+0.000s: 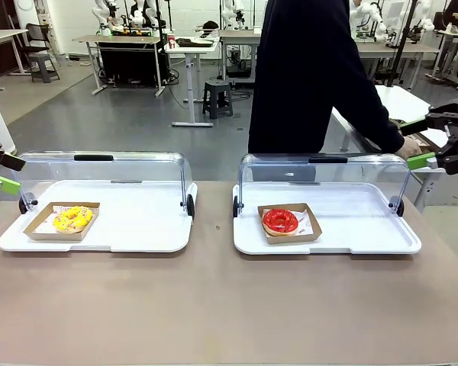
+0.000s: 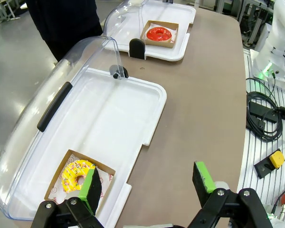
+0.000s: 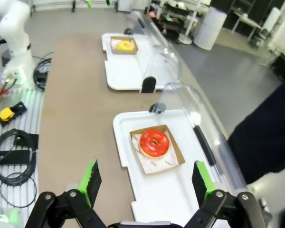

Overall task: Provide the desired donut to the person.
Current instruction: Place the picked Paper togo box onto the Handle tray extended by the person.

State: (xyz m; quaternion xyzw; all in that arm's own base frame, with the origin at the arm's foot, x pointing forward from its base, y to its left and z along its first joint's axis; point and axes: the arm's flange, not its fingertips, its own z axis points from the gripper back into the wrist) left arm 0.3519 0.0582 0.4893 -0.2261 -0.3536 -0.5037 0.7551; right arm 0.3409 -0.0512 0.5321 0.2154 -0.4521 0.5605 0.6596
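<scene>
Both my end effectors (image 2: pixel 149 183) (image 3: pixel 146 180) gape empty — I'd grip the soft, fragile red donut (image 1: pixel 280 220) at lower centre by its stiffer cardboard tray (image 1: pixel 308 233).

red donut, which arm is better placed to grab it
Likely the right. Its open claw hangs over the tray holding the red donut, whose lid is open. The left claw, also open, sits high and to the left of the yellow donut.

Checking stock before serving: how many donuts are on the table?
2. The yellow sprinkled donut sits in the left white tray; the red glazed donut sits in the right one. None seem hidden.
</scene>
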